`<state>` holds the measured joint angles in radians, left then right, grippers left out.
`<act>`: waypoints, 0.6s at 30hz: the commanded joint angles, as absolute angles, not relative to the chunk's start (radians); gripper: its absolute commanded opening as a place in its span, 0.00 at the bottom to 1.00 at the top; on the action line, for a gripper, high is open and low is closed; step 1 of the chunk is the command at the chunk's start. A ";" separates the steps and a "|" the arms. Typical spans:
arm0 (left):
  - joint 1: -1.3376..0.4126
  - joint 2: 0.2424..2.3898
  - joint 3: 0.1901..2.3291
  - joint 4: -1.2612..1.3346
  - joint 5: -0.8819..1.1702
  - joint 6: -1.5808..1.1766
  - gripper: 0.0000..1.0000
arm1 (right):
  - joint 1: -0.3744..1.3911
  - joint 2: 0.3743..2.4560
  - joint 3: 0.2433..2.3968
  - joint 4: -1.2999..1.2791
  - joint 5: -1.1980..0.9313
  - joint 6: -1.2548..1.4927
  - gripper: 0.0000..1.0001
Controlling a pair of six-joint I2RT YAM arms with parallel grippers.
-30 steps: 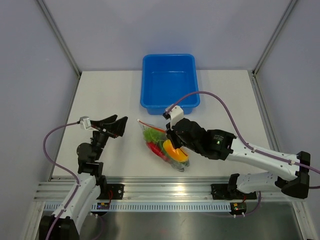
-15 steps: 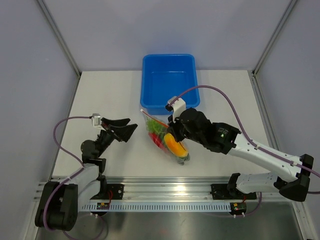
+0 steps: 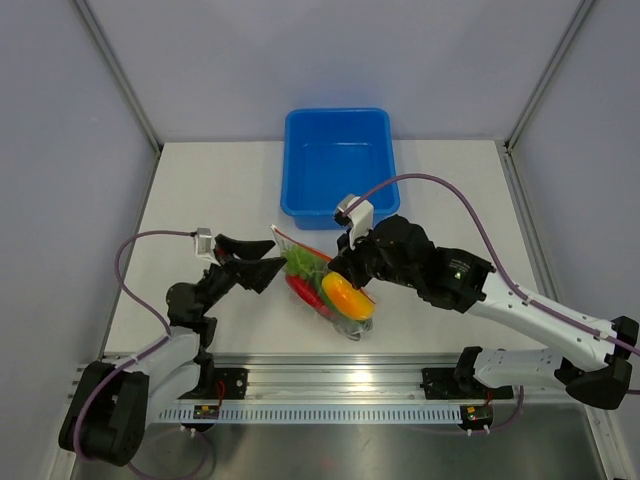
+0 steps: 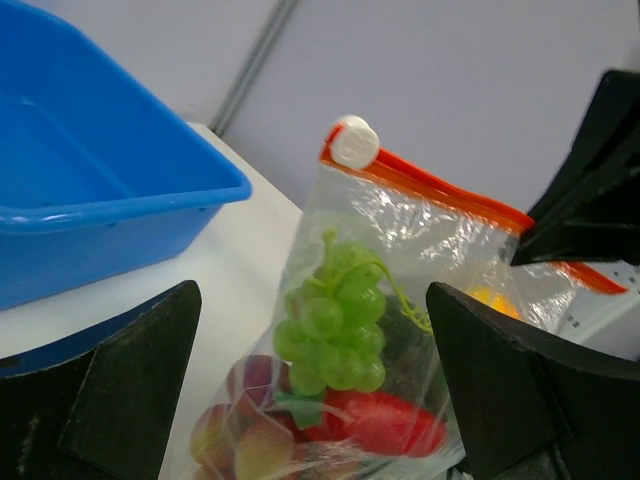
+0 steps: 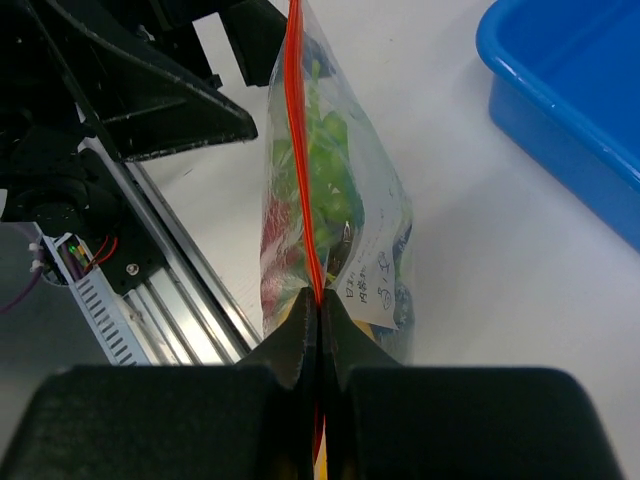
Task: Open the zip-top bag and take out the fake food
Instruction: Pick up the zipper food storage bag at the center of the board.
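- Tool of the right arm (image 5: 318, 312) was clamped on the orange-red zip strip (image 5: 300, 150) of the clear crinkly plastic bag (image 4: 420, 235).
- Left tool (image 3: 262, 256) gaped empty just beside it.
- Colourful plastic toy food (image 4: 335, 335) sat inside.

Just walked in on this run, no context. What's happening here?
The right tool is shut on the orange zip strip of the clear bag, holding it upright in front of the blue tub. The left tool is open, facing the bag's end with the white slider, not gripping it. The bag looks zipped, with the toy food inside.
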<state>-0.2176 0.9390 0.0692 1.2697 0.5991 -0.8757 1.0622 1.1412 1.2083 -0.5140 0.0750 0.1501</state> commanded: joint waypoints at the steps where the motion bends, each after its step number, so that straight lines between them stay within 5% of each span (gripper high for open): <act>1: -0.297 0.920 0.113 1.666 0.584 -0.789 0.99 | 1.054 1.081 1.216 -0.388 0.025 0.147 0.00; 18: -0.387 0.841 0.098 1.666 0.511 -0.724 0.97 | 1.055 1.049 1.149 -0.353 -0.028 0.175 0.00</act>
<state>-0.3786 0.8394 0.0856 1.2800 0.5346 -0.7628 1.0607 1.0996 1.1450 -0.4686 0.0006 0.1608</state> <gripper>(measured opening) 0.972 0.012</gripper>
